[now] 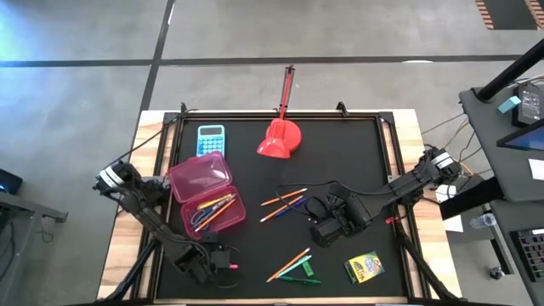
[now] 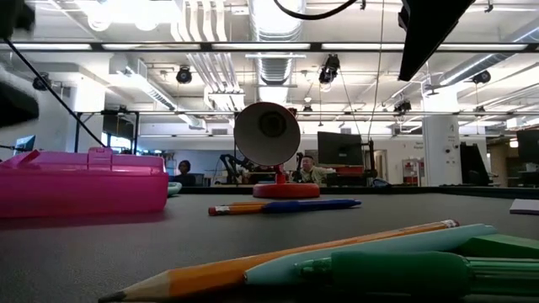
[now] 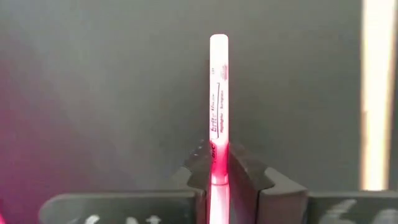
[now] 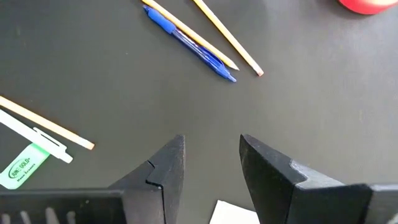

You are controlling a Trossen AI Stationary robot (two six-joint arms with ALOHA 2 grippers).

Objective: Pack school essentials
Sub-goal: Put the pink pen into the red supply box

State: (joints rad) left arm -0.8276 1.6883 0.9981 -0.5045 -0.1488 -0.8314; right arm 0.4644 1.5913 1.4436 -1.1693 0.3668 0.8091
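A: How is your left arm posed?

B: It reaches low over the black mat's (image 1: 357, 161) near left corner. The left gripper (image 3: 217, 180) is clamped on a slim pink highlighter (image 3: 218, 93), which sticks straight out past the fingertips.

A: And your right arm?

B: It stretches in from the right edge. Your right gripper (image 4: 211, 162) hangs above bare mat with its fingers apart, holding nothing; a blue pen (image 4: 189, 43) and orange pencils (image 4: 227, 37) lie ahead, apart from it.

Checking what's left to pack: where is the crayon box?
In the high view, the crayon box lies at the mat's near right corner, right of the pencils, unheld.
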